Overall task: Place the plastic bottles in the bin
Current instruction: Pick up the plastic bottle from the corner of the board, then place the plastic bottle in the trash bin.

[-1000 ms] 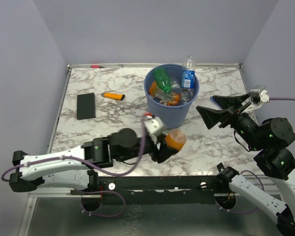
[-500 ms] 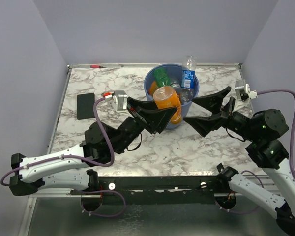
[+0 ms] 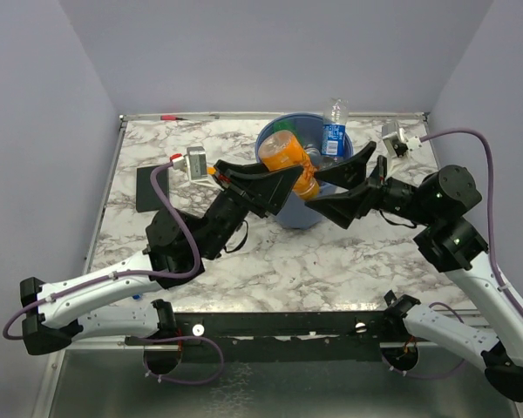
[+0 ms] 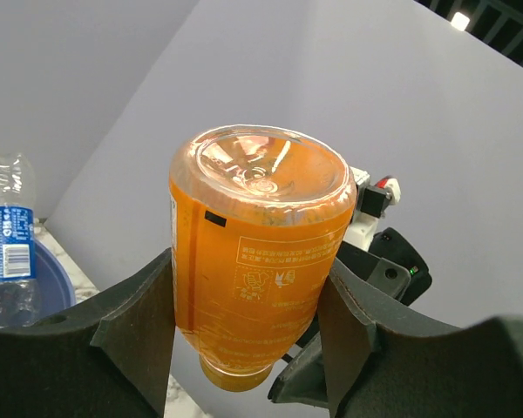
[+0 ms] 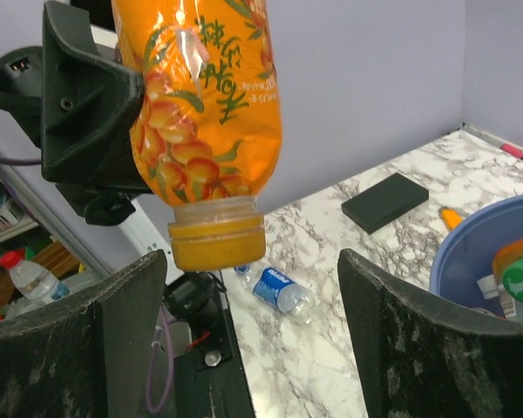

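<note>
Left gripper clamped on orange bottle (cap down) over bin; right gripper spread wide beside cap, not touching.

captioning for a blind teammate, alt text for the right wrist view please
An orange bottle hangs cap-down in the left gripper, its cap ahead of the open fingers of the right gripper. Beyond, the marble table holds a flat black block, a clear blue-labelled bottle lying down, and the blue bin at right.

Top camera looks down; both wrist cameras closely share the orange bottle.
</note>
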